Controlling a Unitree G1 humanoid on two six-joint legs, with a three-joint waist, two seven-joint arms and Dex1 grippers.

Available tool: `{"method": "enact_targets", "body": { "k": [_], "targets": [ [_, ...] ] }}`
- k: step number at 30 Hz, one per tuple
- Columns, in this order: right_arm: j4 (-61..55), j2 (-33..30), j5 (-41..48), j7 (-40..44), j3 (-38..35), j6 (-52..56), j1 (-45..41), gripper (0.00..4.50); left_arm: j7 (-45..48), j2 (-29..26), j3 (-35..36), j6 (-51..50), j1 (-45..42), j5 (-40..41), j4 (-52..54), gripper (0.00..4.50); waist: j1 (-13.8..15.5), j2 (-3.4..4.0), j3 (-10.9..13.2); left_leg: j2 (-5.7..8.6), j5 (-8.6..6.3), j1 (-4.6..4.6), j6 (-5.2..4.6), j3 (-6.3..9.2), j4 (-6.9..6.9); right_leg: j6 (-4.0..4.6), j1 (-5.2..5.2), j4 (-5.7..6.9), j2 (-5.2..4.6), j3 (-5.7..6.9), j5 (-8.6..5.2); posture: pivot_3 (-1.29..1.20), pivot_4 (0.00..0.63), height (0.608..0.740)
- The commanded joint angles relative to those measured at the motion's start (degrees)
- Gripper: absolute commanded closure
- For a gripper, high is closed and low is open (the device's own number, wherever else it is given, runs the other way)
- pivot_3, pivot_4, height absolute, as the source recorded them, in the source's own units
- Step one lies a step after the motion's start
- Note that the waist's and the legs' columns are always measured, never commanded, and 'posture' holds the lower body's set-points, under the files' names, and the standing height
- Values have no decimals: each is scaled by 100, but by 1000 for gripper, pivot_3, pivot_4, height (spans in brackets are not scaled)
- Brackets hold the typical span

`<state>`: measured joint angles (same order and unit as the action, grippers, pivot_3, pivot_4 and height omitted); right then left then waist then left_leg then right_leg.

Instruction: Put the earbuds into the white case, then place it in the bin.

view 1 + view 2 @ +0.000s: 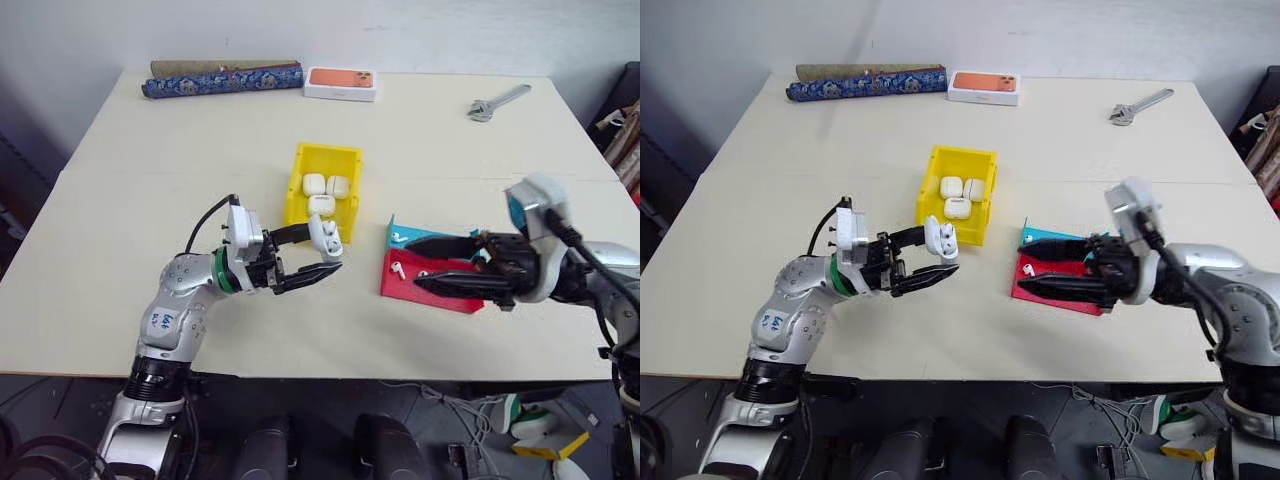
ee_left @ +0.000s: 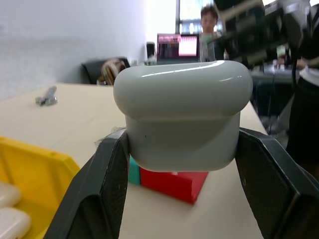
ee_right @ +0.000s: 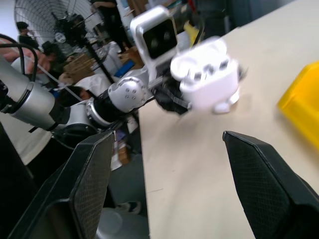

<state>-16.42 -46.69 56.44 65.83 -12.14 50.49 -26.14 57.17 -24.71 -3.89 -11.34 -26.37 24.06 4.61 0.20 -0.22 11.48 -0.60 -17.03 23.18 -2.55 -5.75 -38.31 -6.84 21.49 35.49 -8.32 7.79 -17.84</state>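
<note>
Case — white, glossy, lid hinged open; pinched between the two black fingers of the left gripper, held clear above the table. Both earbuds appear seated in their wells, seen in the right wrist view; the lid is not yet closed. Its open top faces roughly toward the right arm, its long axis lying across the left fingers.

Left gripper — jaws clamped on the lower body of the case, pointing level toward the robot's right. It sits just in front of the bin's lowered lip.

Bin — yellow, tall-walled, just beyond and slightly left of the held case; three other white cases lie inside. The bin lies nearer the left arm than the right.

Right gripper — jaws spread wide and empty, pointing level toward the case, well apart from it, hovering over the trays.

Trays — red tray with a small white item in it, likely a loose earbud, and a blue tray just behind it, both under the right fingers.

Judgement — the lid needs pressing shut from the right side; the drop is then a short carry away from the robot, over the lip, by the left arm.
</note>
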Motion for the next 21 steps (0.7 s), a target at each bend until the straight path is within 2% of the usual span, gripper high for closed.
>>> {"method": "enact_targets", "body": {
  "k": [1,8,9,16,21],
  "targets": [
    [-281,119,-538,-32,251,-725,-303,1898,-181,-274,-433,-242,-208,-625,410,1732,-2,1,0,2,0,0,0,-5,3,0,3,1,0,-1,0,0,150,740],
    [-636,674,-1404,-623,1496,-869,-1078,4358,-380,-318,-878,-916,-462,-941,722,1732,-12,1,0,1,1,2,3,-2,5,0,7,3,0,-3,0,0,150,740],
    [-624,718,-1591,-725,1634,-915,-1148,4462,-377,-307,-898,-971,-478,-928,747,1732,-13,1,0,1,1,2,3,-2,4,0,7,3,0,-2,0,0,150,740],
    [-566,857,-2463,-1104,2343,-940,-1341,4462,-448,-268,-924,-1076,-404,-933,877,1732,-5,0,0,4,1,4,3,-3,2,0,7,4,0,0,0,0,150,740],
    [-496,386,-2519,-911,2047,-864,-1094,4462,-477,-366,-771,-1254,-324,-802,1023,1732,11,0,1,5,1,4,2,-3,2,0,7,3,-1,0,0,0,150,740]
  ]
}}
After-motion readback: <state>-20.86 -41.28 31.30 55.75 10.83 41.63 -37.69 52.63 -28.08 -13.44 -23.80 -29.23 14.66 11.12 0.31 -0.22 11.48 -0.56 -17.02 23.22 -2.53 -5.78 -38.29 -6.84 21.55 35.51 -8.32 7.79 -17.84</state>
